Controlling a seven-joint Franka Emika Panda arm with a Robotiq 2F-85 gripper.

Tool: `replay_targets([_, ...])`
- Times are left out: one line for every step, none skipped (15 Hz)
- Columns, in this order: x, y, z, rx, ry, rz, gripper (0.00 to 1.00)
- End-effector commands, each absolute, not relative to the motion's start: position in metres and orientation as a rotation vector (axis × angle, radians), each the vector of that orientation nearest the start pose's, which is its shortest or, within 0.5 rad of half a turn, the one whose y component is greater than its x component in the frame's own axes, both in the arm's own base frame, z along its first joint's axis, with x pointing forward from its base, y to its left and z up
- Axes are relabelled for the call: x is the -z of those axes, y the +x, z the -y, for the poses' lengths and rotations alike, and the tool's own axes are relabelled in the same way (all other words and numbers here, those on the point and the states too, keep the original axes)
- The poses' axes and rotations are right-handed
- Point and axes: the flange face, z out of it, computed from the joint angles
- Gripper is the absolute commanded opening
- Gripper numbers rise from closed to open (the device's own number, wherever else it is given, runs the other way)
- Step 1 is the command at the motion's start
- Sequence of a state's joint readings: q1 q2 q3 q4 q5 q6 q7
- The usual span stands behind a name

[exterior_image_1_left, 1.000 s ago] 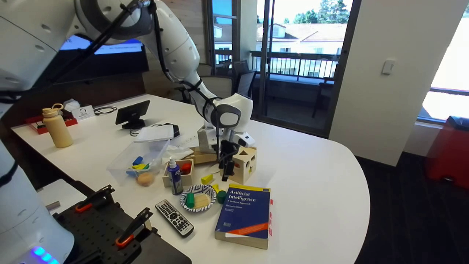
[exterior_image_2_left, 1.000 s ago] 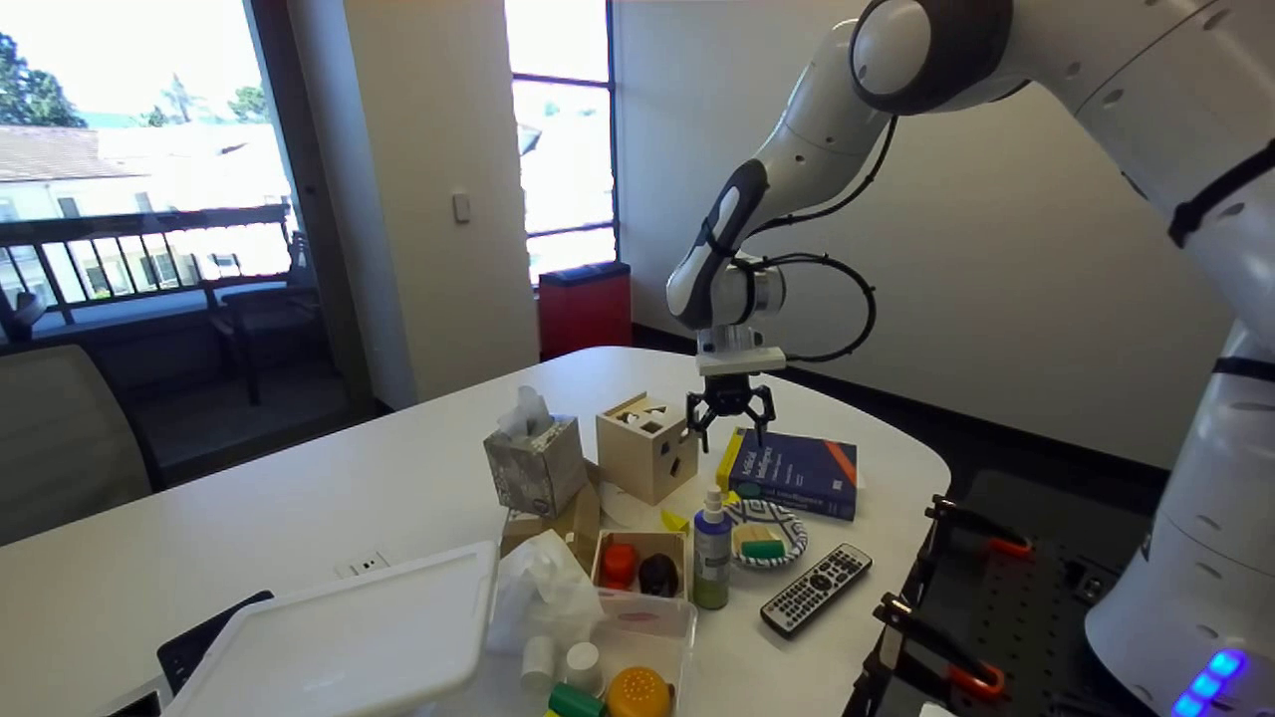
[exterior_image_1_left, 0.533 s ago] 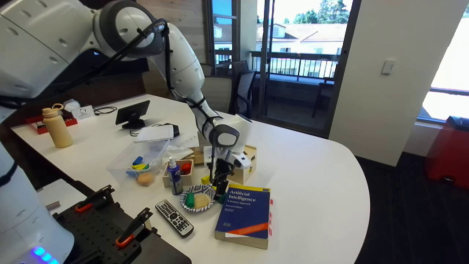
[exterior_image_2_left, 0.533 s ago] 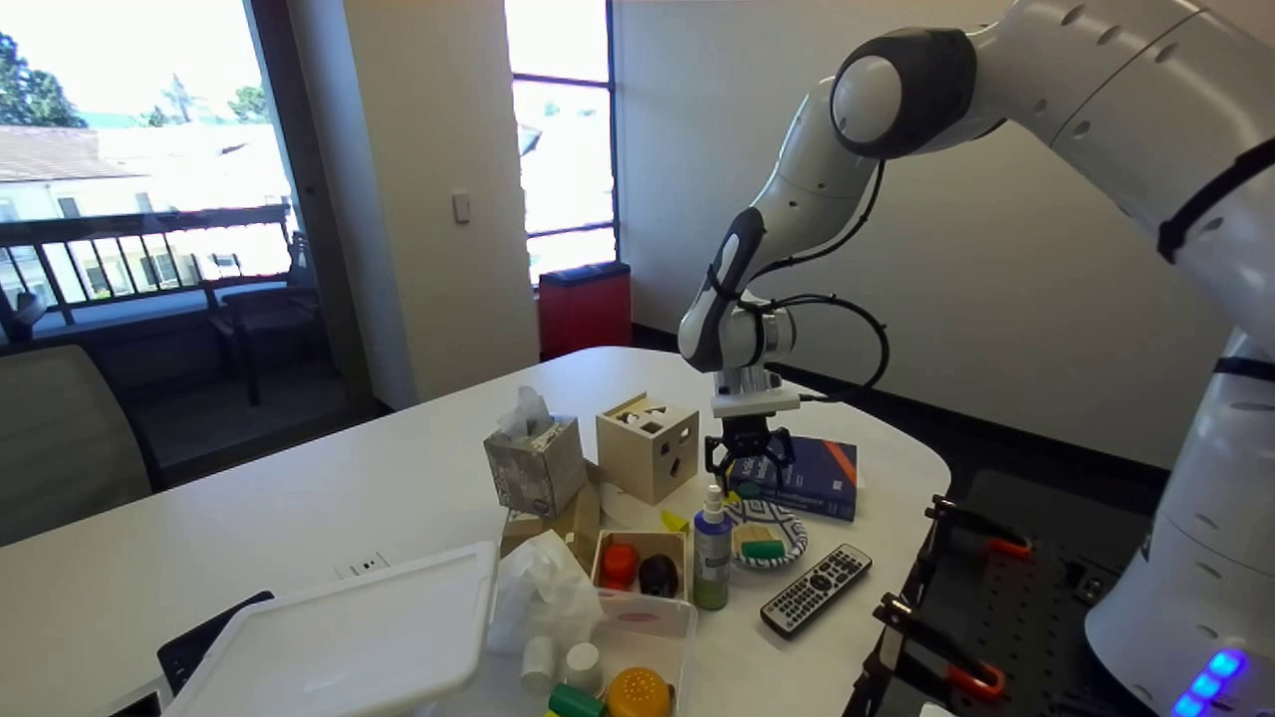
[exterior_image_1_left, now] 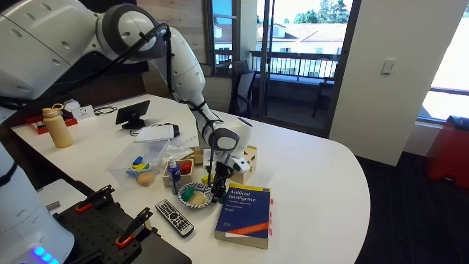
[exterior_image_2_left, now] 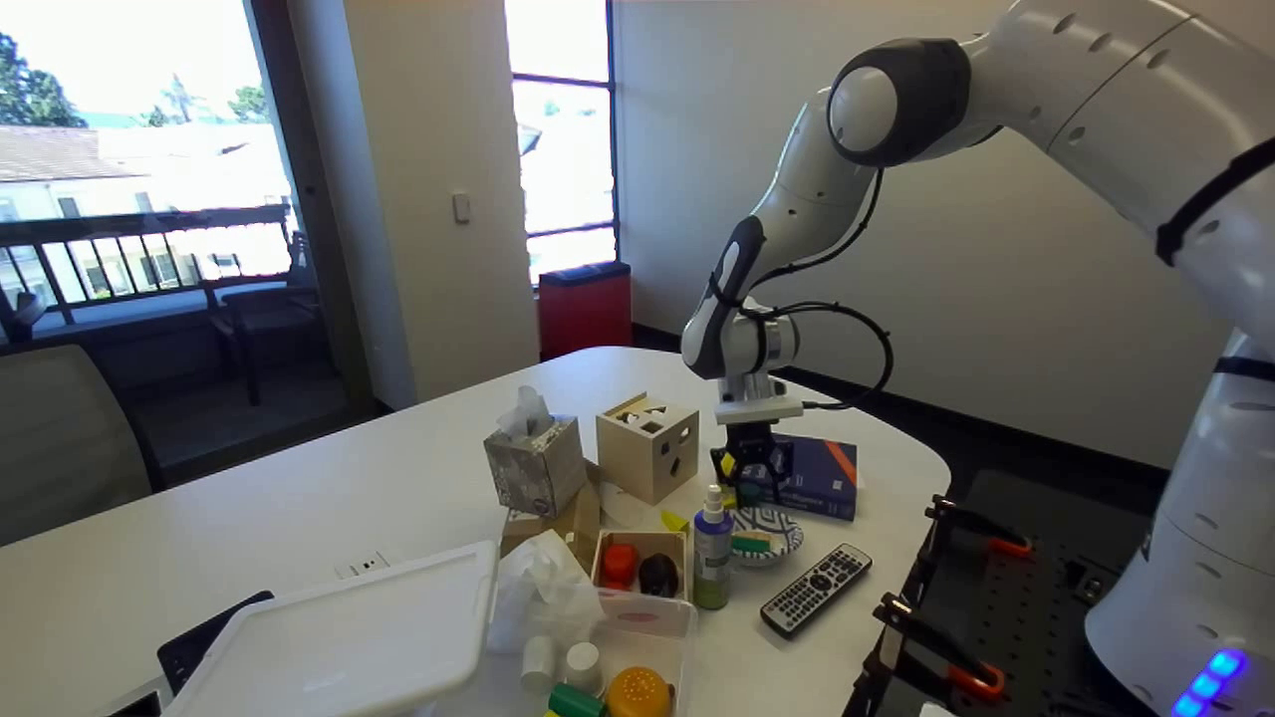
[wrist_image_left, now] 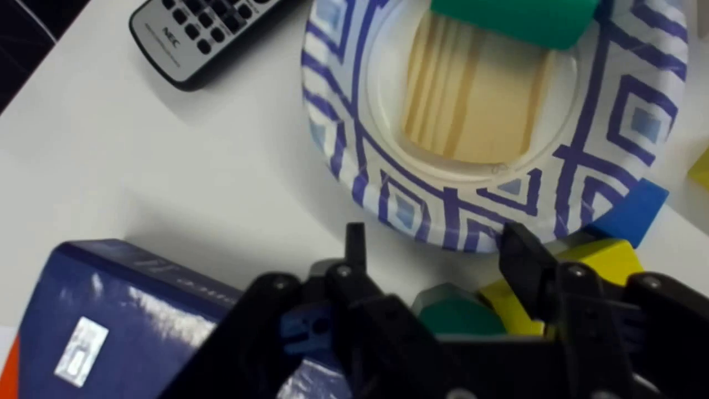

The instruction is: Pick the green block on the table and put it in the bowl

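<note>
A small green block (wrist_image_left: 460, 316) stands on the table between the bowl and a book. It also shows partly in both exterior views (exterior_image_1_left: 223, 197) (exterior_image_2_left: 752, 493). My gripper (wrist_image_left: 435, 237) is open around it, one finger on each side, with nothing held. In an exterior view the gripper (exterior_image_2_left: 759, 490) is low over the table behind the bowl. The patterned bowl (wrist_image_left: 338, 111) holds another green block (wrist_image_left: 515, 19) and a striped wooden piece (wrist_image_left: 471, 94). One fingertip overlaps the bowl's rim in the wrist view.
A thick blue book (exterior_image_1_left: 243, 216) lies close beside the gripper. A yellow block (wrist_image_left: 604, 260) and a blue piece (wrist_image_left: 631, 213) sit by one finger. A spray bottle (exterior_image_1_left: 175, 179), a remote (exterior_image_1_left: 174, 218) and the wooden cube with holes (exterior_image_2_left: 647, 453) stand around.
My gripper has come down toward the table and bowl, around the green block, and has partly closed. The bowl and its contents have shifted slightly away from the book in the last half second.
</note>
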State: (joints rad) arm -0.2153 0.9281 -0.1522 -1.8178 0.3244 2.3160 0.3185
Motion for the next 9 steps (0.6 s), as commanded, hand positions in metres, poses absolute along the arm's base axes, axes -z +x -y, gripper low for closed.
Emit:
replay_targets([-0.015,0.531,0.211,-0.588,-2.664,-1.390,0.87])
replay_targets([-0.016,0.532,0.212,-0.583,-2.663,-1.390,0.89])
replay_targets([-0.019,0.533,0.213,-0.576,-2.665,-1.391,0.94])
replay_targets([-0.021,0.534,0.215,-0.567,-2.665,-1.393,0.99])
replay_targets([-0.023,0.536,0.216,-0.560,-2.666,-1.394,1.00])
replay_targets([-0.025,0.539,0.217,-0.552,-2.668,-1.396,1.00])
replay_targets([-0.026,0.541,0.218,-0.549,-2.671,-1.399,1.00])
replay_targets([-0.025,0.543,0.218,-0.546,-2.672,-1.399,1.00])
replay_targets([-0.025,0.546,0.218,-0.541,-2.674,-1.396,1.00])
